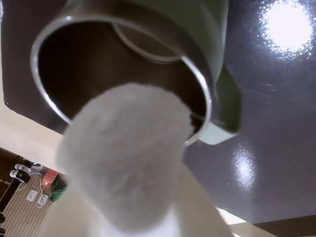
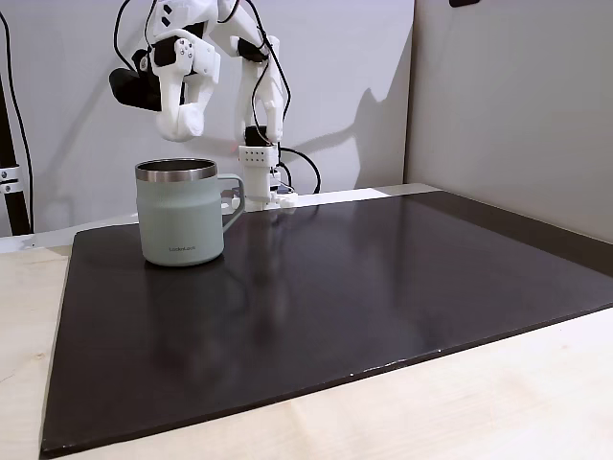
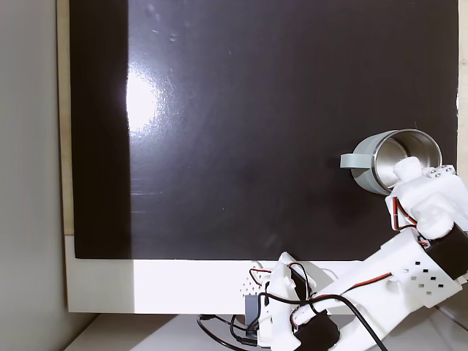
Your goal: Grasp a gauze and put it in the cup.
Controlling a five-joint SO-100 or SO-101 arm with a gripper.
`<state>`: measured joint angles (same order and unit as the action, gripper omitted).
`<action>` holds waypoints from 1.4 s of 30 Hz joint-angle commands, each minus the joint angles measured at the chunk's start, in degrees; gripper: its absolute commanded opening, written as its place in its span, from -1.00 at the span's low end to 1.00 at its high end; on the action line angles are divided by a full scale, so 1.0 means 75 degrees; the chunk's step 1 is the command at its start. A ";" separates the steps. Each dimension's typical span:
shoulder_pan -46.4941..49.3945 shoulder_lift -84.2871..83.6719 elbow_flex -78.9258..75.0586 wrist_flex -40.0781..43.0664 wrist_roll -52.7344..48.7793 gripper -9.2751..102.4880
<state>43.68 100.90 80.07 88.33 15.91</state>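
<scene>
In the wrist view the gauze (image 1: 126,158) fills the lower middle of the frame as a blurred white fuzzy roll, its top end overlapping the near rim of the cup (image 1: 207,29). The cup's open mouth, ringed in bare steel, takes the upper left and centre, and its sage-green handle juts out at right of centre. A pale finger (image 1: 202,212) shows along the bottom right of the roll. The glossy black mat (image 1: 276,148) covers the right side, with a bright glare spot in the upper right corner.

In a fixed view taken from the side, the cup (image 2: 180,225) stands upright at left of centre on the black mat (image 2: 364,307), handle pointing right. The white pincer (image 2: 189,120) hangs in the upper left just above the cup's rim, apart from it. The mat lies on a pale wooden counter (image 2: 479,402).

In a fixed view from above, the cup (image 3: 398,157) sits at the right edge on the mat (image 3: 241,131), handle to the left. The pincer (image 3: 406,172) reaches up from the lower right and overlaps the cup's lower rim, the white gauze not told apart from the white arm here.

The pincer is pinching the gauze, held above the cup's mouth.
</scene>
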 commanded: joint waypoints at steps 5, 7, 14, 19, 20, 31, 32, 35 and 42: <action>-0.0152 0.0023 0.0059 -0.0328 0.0141 -0.84; -0.0152 -0.0012 0.0094 -0.0363 0.0141 -0.83; -0.0082 -0.0012 0.0258 -0.0434 0.0152 -0.68; -0.0023 0.0281 0.0598 -0.0668 0.0152 -0.40; -0.0023 0.0375 0.0691 -0.0750 0.0152 -0.35; -0.0176 0.0961 0.1172 -0.0984 0.0234 -0.24; -0.0188 0.0961 0.1172 -0.0973 0.0246 -0.24; -0.0188 0.0961 0.1172 -0.0961 0.0246 -0.24; -0.0152 0.0902 0.1172 -0.0938 0.0223 -0.24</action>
